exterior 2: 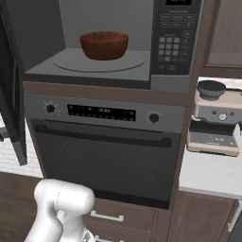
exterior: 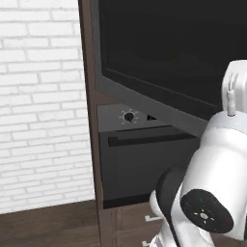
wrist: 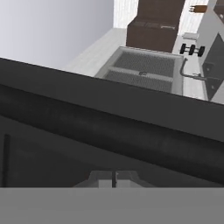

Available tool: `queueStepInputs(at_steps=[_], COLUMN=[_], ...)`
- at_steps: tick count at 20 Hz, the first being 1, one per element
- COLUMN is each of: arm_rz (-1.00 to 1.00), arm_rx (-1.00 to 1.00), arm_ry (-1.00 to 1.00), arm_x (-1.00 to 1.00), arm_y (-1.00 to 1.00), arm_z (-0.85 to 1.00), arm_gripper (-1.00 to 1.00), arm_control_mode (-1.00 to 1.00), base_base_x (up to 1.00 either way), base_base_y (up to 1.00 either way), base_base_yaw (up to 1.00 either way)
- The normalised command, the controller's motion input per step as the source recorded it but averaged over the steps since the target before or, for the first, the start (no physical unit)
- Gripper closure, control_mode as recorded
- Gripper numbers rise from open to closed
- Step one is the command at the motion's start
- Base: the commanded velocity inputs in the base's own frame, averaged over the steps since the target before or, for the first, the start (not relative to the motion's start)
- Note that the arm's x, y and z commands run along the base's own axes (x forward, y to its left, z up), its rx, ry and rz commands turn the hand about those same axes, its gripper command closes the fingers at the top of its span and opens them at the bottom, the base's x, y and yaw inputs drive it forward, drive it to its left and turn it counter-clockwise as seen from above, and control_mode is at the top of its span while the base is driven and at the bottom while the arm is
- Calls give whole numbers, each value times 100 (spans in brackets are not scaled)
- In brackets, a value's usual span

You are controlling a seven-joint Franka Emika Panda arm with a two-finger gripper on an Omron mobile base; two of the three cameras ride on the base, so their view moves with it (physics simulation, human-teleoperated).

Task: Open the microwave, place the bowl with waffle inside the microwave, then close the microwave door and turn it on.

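The microwave (exterior 2: pixel 182 42) stands open, set in brown cabinetry. A brown bowl (exterior 2: pixel 104 45) sits on the round turntable inside; its wall hides whatever it holds, so the waffle is hidden. The microwave door (exterior: pixel 164 53), a dark glass panel in a grey frame, is swung out to the left, and its edge (exterior 2: pixel 12 94) shows in the right base view. In the hand view my gripper (wrist: pixel 113 178) is shut with its fingertips together and nothing between them, close up against the dark door, with the long dark bar handle (wrist: pixel 109 131) running across just ahead.
Under the microwave is an oven (exterior 2: pixel 104 156) with knobs, display and a horizontal bar handle. A coffee machine (exterior 2: pixel 215 123) stands on the pale counter (exterior 2: pixel 208 177) to the right. A white brick wall (exterior: pixel 38 106) is to the left. A range hood lies beyond the door.
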Motion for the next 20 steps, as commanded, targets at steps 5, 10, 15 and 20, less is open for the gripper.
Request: queueStepInputs(at_steps=[5, 10, 15, 20], arm_rz=[27, 31, 26, 11], arm_rx=[0, 0, 0, 0], arm_ry=[7, 18, 19, 6], arm_x=[81, 99, 100, 100], arm_y=[-23, 0, 0, -1], arm_z=[0, 0, 0, 0], arm_gripper=[100, 100, 100, 100], arm_control_mode=[-100, -100, -100, -100], base_base_x=[0, 0, 0, 0], base_base_y=[0, 0, 0, 0], base_base_yaw=[0, 0, 0, 0])
